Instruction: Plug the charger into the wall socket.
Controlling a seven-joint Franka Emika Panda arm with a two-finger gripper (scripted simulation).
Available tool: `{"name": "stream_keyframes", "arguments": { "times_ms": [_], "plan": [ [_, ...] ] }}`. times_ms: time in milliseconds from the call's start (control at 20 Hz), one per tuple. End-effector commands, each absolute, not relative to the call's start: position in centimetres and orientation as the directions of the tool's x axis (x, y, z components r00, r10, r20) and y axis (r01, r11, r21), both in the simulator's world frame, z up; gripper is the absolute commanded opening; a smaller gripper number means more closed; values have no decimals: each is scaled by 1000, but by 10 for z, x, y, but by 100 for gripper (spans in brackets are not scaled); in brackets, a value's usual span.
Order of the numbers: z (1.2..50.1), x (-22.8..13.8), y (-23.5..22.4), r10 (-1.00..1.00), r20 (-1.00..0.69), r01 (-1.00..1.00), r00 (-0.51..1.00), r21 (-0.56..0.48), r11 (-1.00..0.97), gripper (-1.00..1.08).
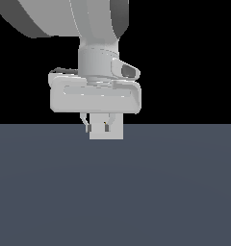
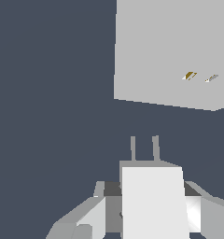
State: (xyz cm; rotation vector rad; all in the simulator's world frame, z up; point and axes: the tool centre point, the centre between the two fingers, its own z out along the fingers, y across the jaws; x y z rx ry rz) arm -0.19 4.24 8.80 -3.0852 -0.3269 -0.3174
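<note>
In the wrist view my gripper (image 2: 150, 193) is shut on the charger (image 2: 153, 205), an off-white block with two thin prongs (image 2: 144, 148) sticking out ahead. The prongs point toward the wall socket (image 2: 170, 51), a flat light-grey square plate with small dark and yellowish marks (image 2: 190, 75). There is a gap between the prongs and the plate, and the marks lie off to one side of the prong line. In the exterior view the gripper (image 1: 97, 127) hangs just above the floor in front of a pale rectangle (image 1: 115, 133), apparently the socket. The charger cannot be told apart there.
A dark blue-grey floor (image 1: 136, 192) fills the lower half of the exterior view, under a black background. The arm's large grey links (image 1: 74, 19) rise above the hand. Nothing else stands nearby.
</note>
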Motion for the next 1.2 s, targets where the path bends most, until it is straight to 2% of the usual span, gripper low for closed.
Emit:
{"name": "stream_keyframes", "arguments": {
  "times_ms": [0, 400, 1150],
  "plan": [
    [93, 1, 34, 157, 203, 160, 967, -1, -987, -100],
    [100, 4, 21, 82, 201, 84, 976, 0, -997, -100],
    [100, 12, 22, 81, 200, 83, 976, 0, -997, -100]
  ]
}}
